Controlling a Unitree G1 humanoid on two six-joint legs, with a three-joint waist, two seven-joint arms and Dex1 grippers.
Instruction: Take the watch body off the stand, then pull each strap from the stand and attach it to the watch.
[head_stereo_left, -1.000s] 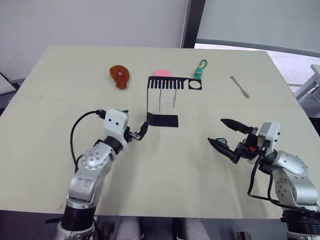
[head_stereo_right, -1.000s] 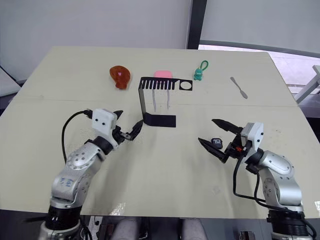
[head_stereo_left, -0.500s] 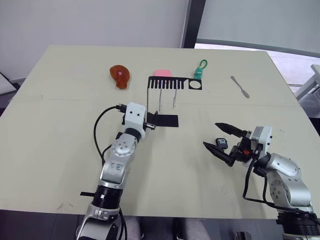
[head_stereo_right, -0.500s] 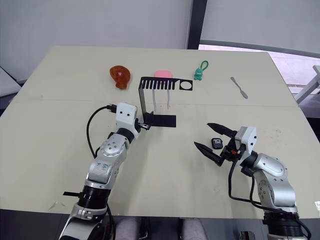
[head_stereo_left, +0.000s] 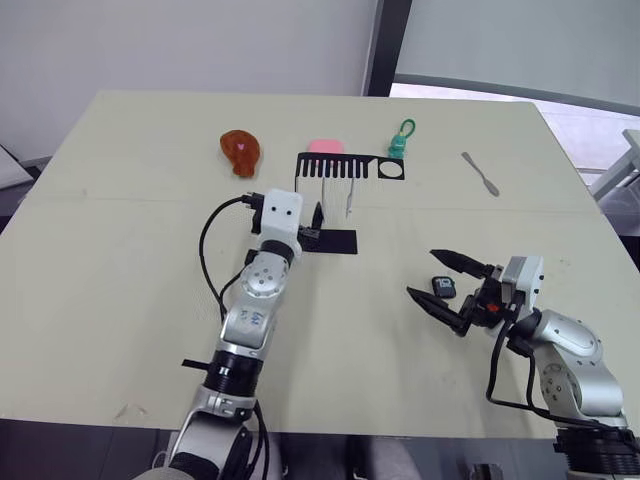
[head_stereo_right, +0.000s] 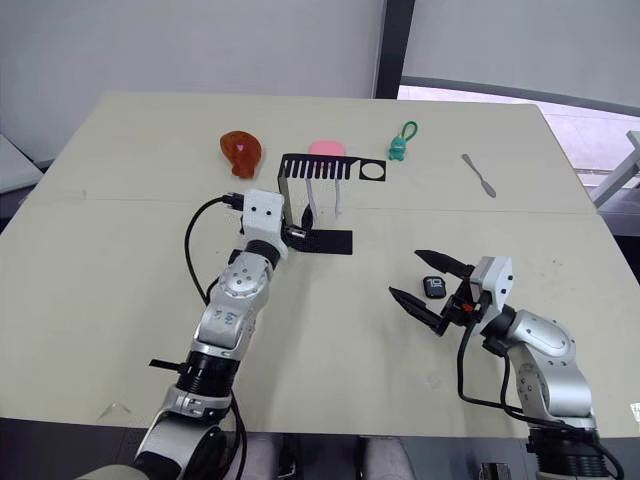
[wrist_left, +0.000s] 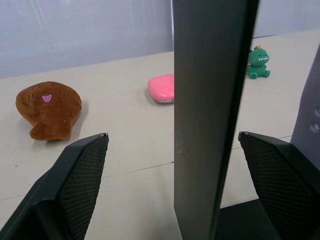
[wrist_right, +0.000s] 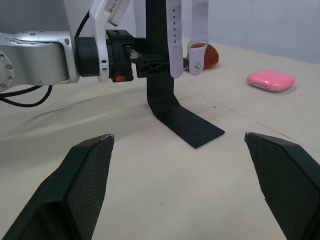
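We have the spread left gripper straddling the upright of the thin black bent-sheet stand (head_stereo_right: 300, 205) — the right gripper (head_stereo_right: 428, 282), also spread, brackets the small black watch body (head_stereo_right: 433, 287) right of the table's middle.

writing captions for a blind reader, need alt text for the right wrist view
A black stand with two pale straps hanging from it sits on a beige table, the left gripper reaching its upright. A pink object lies behind.
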